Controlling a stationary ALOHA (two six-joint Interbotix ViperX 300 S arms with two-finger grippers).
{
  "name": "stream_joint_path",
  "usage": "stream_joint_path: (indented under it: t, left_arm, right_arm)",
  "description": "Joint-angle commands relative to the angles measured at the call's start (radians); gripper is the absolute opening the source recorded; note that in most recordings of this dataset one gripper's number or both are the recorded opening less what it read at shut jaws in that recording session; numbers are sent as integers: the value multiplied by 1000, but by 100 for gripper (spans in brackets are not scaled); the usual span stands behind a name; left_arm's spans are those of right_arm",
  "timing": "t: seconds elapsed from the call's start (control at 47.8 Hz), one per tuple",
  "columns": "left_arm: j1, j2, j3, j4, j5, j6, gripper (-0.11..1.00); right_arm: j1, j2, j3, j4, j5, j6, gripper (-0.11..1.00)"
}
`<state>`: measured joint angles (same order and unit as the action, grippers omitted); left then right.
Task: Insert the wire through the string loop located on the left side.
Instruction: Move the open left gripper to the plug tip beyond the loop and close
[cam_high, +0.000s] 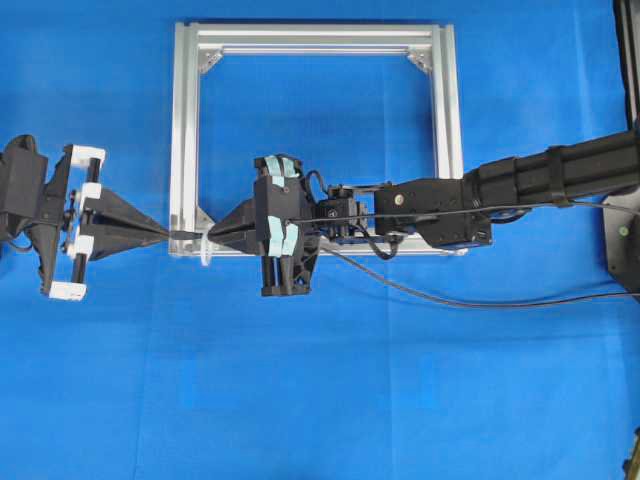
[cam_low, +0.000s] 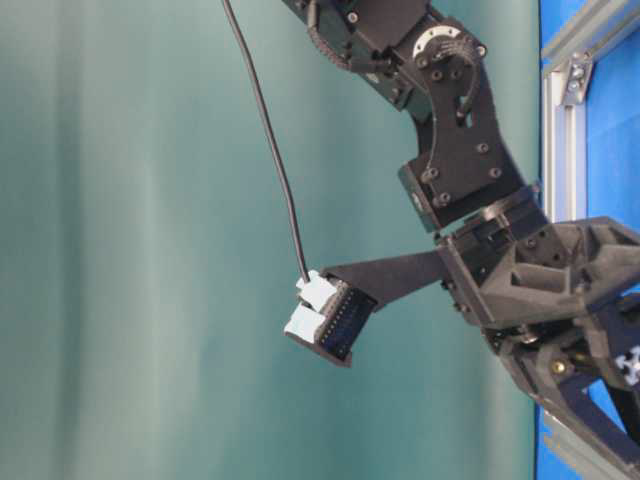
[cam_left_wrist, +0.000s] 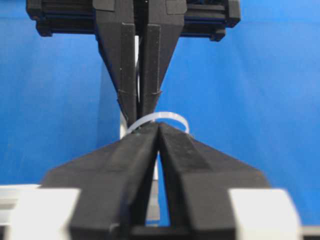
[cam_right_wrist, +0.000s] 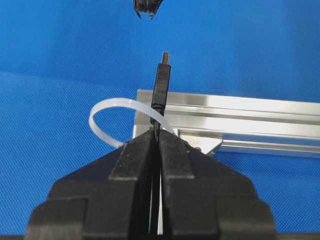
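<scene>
The wire (cam_high: 440, 292) trails across the cloth from the right and ends in a dark plug (cam_right_wrist: 161, 82). My right gripper (cam_right_wrist: 159, 134) is shut on the wire just behind the plug. The plug sticks out to the left through the white string loop (cam_right_wrist: 107, 106), which hangs at the frame's lower left corner (cam_high: 205, 250). My left gripper (cam_high: 166, 232) faces the right one tip to tip, just left of the plug's end. In the left wrist view its jaws (cam_left_wrist: 159, 127) stand a narrow slit apart, with nothing seen between them.
The silver aluminium frame (cam_high: 185, 130) lies flat on the blue cloth, with corner brackets (cam_high: 210, 60) inside. The right arm (cam_high: 520, 180) reaches across the frame's lower bar. A black mount (cam_high: 620, 235) sits at the right edge.
</scene>
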<state>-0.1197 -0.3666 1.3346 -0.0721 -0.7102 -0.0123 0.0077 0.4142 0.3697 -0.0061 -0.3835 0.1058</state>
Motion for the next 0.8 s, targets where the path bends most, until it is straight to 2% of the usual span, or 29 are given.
stream_joint_path:
  t: [0.0, 0.063, 0.188, 0.272, 0.544, 0.774]
  left_arm:
    - [0, -3, -15, 3, -5, 2, 17]
    - [0, -3, -15, 3, -3, 2, 32]
    - [0, -3, -15, 3, 15, 3, 71]
    - [0, -5, -17, 3, 25, 3, 85]
    - [35, 29, -31, 3, 34, 2, 84]
    - [54, 192, -78, 2, 38, 0, 84]
  right_arm:
    - [-3, -18, -14, 0, -5, 2, 0]
    - [-2, -18, -14, 0, -6, 2, 0]
    - [-3, -18, -14, 0, -5, 2, 0]
    - [-3, -18, -14, 0, -5, 2, 0]
    - [-5, -18, -14, 0, -6, 2, 0]
    - [-5, -18, -12, 0, -8, 2, 0]
